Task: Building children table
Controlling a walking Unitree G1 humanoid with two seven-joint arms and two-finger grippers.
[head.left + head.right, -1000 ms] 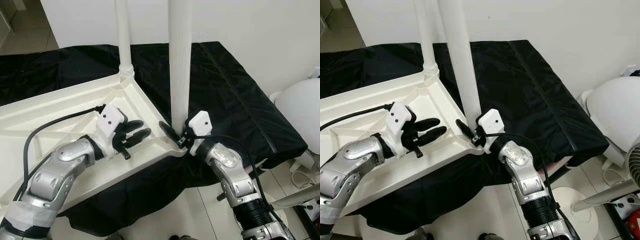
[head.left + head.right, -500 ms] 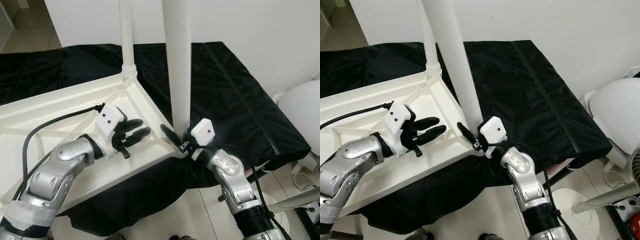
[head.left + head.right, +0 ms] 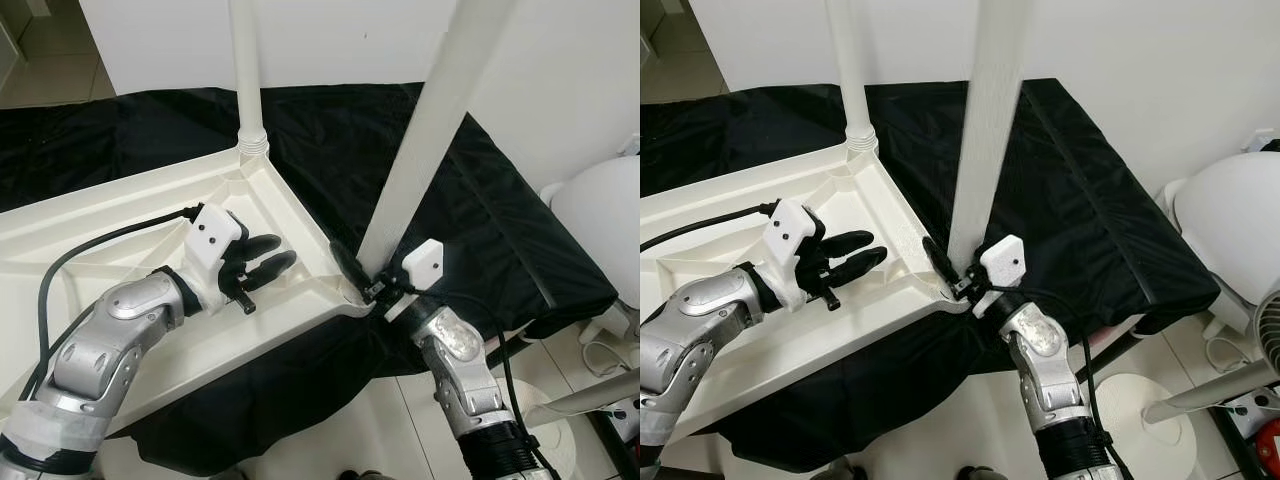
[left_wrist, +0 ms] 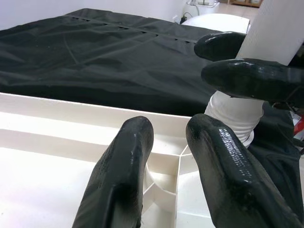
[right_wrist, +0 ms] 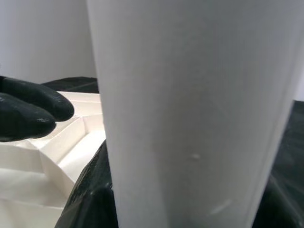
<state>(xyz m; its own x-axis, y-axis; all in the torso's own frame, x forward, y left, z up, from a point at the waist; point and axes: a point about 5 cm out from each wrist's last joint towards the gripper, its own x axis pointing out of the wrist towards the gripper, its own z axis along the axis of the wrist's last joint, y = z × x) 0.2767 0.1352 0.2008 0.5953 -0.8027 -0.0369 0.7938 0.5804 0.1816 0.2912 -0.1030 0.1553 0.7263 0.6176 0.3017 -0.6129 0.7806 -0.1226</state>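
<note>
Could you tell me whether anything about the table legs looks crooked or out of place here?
Yes. The near leg, gripped at its base by the right gripper, leans away from the tabletop at the corner socket, while the far leg stands straight in its socket. The left gripper hovers above the tabletop.

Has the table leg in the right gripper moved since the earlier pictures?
Yes. The leg held by the right gripper now leans toward the robot's right, while the other leg fixed at the far corner stands straight; before, both stood nearly parallel.
</note>
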